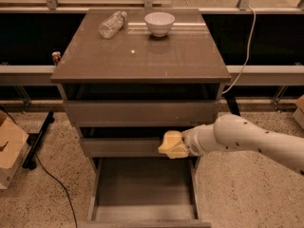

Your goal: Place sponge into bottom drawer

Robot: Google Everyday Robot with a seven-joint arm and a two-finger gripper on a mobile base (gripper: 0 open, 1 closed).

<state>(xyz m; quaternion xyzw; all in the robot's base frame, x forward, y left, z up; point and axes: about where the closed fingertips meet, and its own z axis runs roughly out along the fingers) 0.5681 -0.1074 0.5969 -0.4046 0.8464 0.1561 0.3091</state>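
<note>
The bottom drawer [142, 186] lies open under the gripper [179, 145] and its sponge [171, 144], with the middle drawer front [118, 147] just behind.

Hand [177, 144] with sponge [170, 145] above bottom drawer [142, 186]

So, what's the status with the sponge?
Gripper shut on pale-yellow foam sponge, in front of middle drawer. Grey-brown bottom drawer open below it. Nothing blocking the drop.

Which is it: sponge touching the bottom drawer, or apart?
Apart. Camera view: gripper holds sponge level with the middle drawer front, above the bottom drawer.
</note>
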